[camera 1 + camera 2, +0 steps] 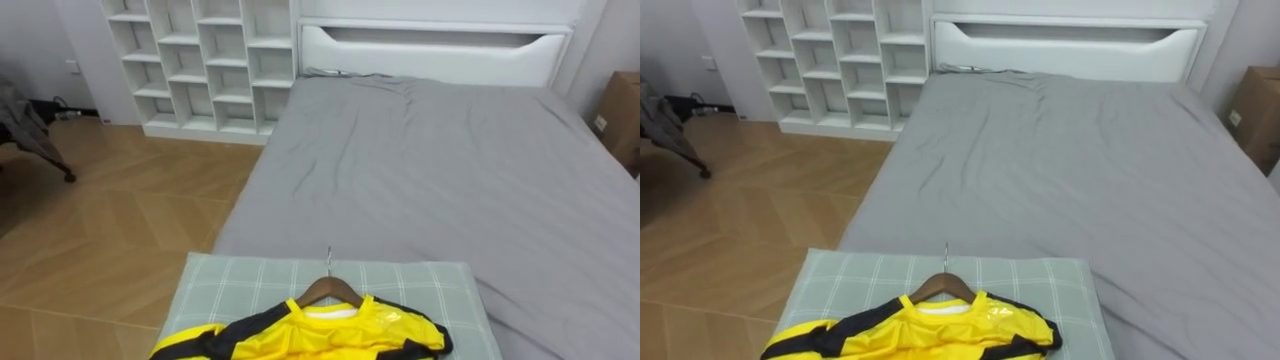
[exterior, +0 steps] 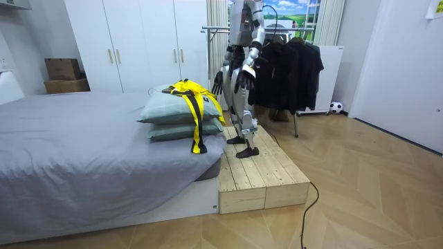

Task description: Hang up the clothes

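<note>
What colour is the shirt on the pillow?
The shirt is bright yellow with black stripes; the right eye view shows it best.

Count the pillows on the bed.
2, stacked on the bed near the robot: the top pillow under the shirt, the lower pillow beneath it.

Grey bed [image 1: 430, 170], stacked pillows [image 1: 235, 285] at its near end — yellow jersey [image 1: 330, 335] atop
</note>
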